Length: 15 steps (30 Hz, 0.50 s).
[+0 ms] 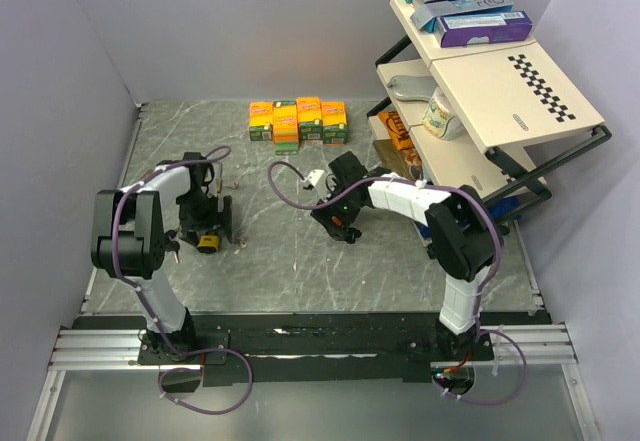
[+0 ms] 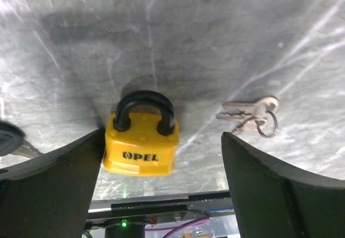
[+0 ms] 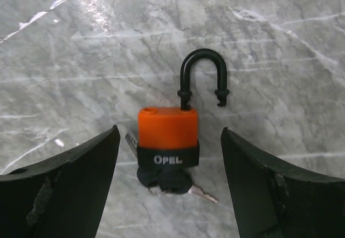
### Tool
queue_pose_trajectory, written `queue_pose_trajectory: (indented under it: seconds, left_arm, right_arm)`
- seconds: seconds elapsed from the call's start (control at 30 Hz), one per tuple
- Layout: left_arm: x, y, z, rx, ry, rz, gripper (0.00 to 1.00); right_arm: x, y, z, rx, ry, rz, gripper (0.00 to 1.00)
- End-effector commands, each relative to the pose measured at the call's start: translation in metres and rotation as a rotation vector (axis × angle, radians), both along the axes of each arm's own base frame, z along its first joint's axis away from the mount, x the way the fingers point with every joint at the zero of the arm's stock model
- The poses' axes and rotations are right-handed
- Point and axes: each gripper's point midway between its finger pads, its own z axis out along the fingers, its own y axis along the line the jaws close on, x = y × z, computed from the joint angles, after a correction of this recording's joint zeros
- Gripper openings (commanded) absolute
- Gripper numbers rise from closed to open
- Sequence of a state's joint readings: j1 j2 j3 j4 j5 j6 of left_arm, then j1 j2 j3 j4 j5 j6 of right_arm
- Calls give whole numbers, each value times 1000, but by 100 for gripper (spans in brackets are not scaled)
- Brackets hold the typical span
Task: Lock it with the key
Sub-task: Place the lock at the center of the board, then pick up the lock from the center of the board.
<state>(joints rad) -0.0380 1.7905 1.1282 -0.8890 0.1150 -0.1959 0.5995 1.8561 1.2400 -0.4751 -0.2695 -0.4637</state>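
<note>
Overhead view: left claw [image 1: 207, 223] hangs over a yellow padlock [image 1: 208, 243]; right claw [image 1: 340, 223] covers whatever lies beneath it. Left wrist: jaws released and wide. The yellow padlock looks shut, with loose keys [image 2: 253, 116] just beside it and another key [image 2: 11, 141] cut off at the left edge. Right wrist: jaws released astride an orange padlock [image 3: 167, 135] lying on the table [image 3: 81, 60], shackle [image 3: 202, 76] raised, keys loose by its base. Probably best: line the shackle over its hole, press it home, then insert and turn the key. The keyhole's present turn is unreadable.

Open tabletop [image 1: 280, 261] centre, shelf rack [image 1: 520, 91] blocking right
</note>
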Motion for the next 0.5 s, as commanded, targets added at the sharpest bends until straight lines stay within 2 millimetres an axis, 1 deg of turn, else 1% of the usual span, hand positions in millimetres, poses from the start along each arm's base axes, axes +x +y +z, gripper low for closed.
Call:
queue_pose_trajectory:
  seconds: [0.0,0.07,0.1,0.17,0.2,0.23,0.27,0.3,0.33,0.4,0.43,0.47]
  left_arm:
    - [13,-11,34,-73,-92,-5,93]
    - [21,-18,47,-116,-131,2,95]
    - [27,-19,59,-127,-170,7,95]
    - [34,-27,72,-174,-211,9,96]
    - [40,-30,85,-194,-256,6,96]
    - [44,-34,93,-227,-277,11,96]
    - [49,-34,100,-244,-310,17,96]
    - [54,-36,112,-260,-349,18,96]
    - [56,-37,119,-276,-373,16,97]
    - [61,-44,136,-324,-430,2,100]
    - [65,-35,141,-330,-455,20,99]
    - [65,-41,149,-375,-472,3,97]
  right_arm:
    - [6,-2,-4,-34,3,29,80]
    - [5,-2,-5,-42,3,37,77]
    - [3,-4,-8,-54,11,43,77]
    - [1,-9,-14,-73,20,45,75]
    - [0,-11,-17,-84,17,54,74]
    - [1,-10,-17,-81,6,62,71]
    - [-1,-12,-20,-84,11,63,69]
    - [-2,-12,-20,-85,12,67,67]
    - [-1,-13,-21,-87,11,67,58]
    - [-1,-13,-20,-85,8,71,49]
    - [0,-11,-18,-77,-1,78,38]
    - [0,-9,-11,-60,-15,88,33]
